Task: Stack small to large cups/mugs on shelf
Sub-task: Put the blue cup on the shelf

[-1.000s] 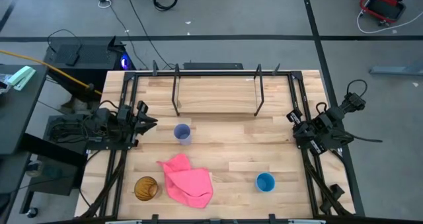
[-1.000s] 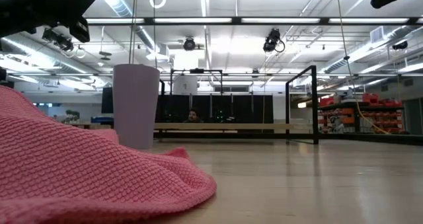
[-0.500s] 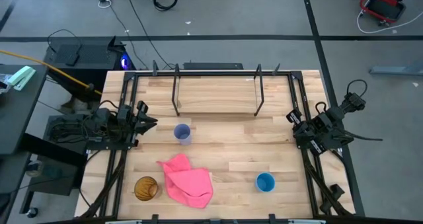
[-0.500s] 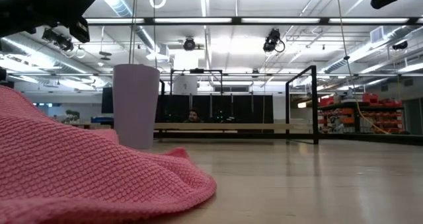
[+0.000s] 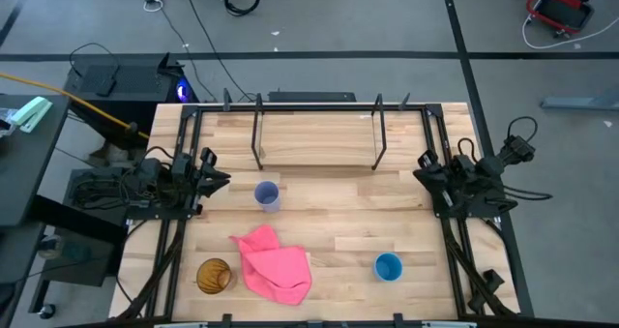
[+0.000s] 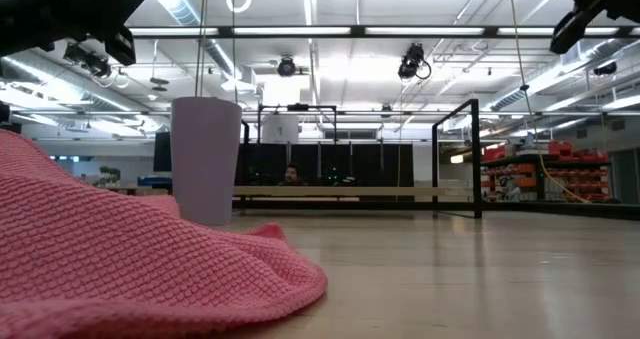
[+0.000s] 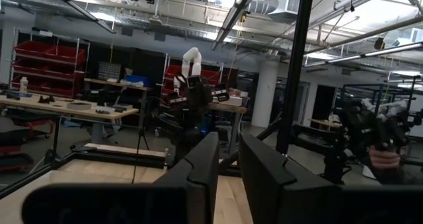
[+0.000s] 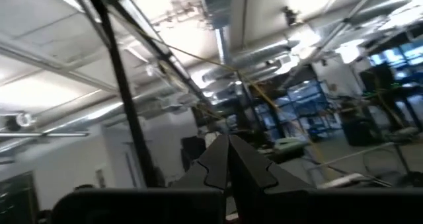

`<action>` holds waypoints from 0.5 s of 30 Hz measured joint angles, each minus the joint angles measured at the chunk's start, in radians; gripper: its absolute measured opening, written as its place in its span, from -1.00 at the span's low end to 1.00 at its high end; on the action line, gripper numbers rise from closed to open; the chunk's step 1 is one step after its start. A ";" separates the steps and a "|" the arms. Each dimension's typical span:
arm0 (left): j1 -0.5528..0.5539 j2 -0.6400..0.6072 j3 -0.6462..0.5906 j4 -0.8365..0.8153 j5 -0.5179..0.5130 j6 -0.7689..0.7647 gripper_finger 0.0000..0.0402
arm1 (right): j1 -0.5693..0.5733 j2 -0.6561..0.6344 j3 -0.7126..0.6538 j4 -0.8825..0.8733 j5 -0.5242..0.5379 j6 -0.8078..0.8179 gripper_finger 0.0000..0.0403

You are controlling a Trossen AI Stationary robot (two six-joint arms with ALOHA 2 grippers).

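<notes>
left gripper (image 5: 221, 180): desk's left edge, narrow gap, empty | right gripper (image 5: 423, 166): right edge, fingers together, empty | shelf (image 5: 317, 136): bare | lavender cup (image 5: 267, 194), blue cup (image 5: 388, 266), amber cup (image 5: 214, 275): on desk

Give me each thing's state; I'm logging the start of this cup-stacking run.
Blue cup: upright, on table, untouched.
Lavender cup: upright, on table in front of the shelf.
Amber cup: on table, beside the cloth.
Pink cloth: crumpled on table.
Shelf: top bare.
Left pincer: slightly parted, empty.
Right pincer: nearly shut, empty.
</notes>
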 joint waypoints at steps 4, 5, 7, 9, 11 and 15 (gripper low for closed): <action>0.000 0.000 0.000 0.000 0.000 0.000 -0.64 | 0.000 0.000 0.000 -0.001 0.033 0.004 -0.78; 0.000 0.000 0.000 0.000 0.000 0.000 -0.64 | 0.000 0.000 0.000 -0.003 0.044 0.007 -0.75; 0.000 0.000 0.000 0.001 0.000 0.000 -0.64 | 0.000 0.002 0.013 -0.038 0.079 0.028 -0.67; 0.000 0.000 0.000 0.001 0.000 0.001 -0.64 | 0.000 0.013 0.041 -0.097 0.115 0.064 -0.60; 0.000 0.000 0.000 0.001 0.000 0.001 -0.66 | 0.000 0.037 0.082 -0.176 0.125 0.093 -0.54; 0.000 0.000 0.000 0.001 0.000 0.001 -0.67 | 0.000 0.134 0.200 -0.327 0.130 0.162 -0.49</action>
